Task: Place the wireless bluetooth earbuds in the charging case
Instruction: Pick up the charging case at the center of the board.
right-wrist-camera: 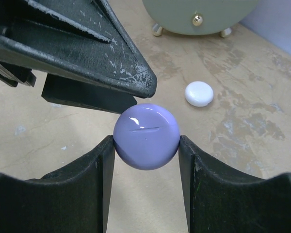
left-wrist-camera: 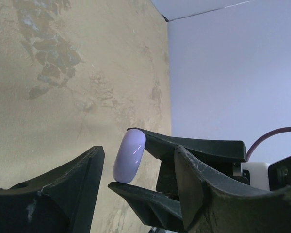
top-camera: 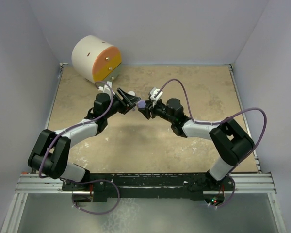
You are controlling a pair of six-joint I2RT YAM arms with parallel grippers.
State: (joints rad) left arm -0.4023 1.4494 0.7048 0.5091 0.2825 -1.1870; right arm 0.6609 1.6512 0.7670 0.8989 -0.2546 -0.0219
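Lilac glossy round puck-shaped case (right-wrist-camera: 146,127) sits mid-frame in the top view, over the tan mottled worktop (top-camera: 203,92). The right wrist view shows the grip: right pincer (right-wrist-camera: 146,141) clamped on its rim. Left wrist view has it edge-on inside the left pincer (left-wrist-camera: 138,154), jaws half-spread, gap visible on the left. White round puck (right-wrist-camera: 199,93) lies upper right in the right wrist view. White drum with orange face (top-camera: 96,58) is upper left in the top view.

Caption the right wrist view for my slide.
The right gripper pinches a lilac puck in its jaws above the table; a white puck lies beyond.
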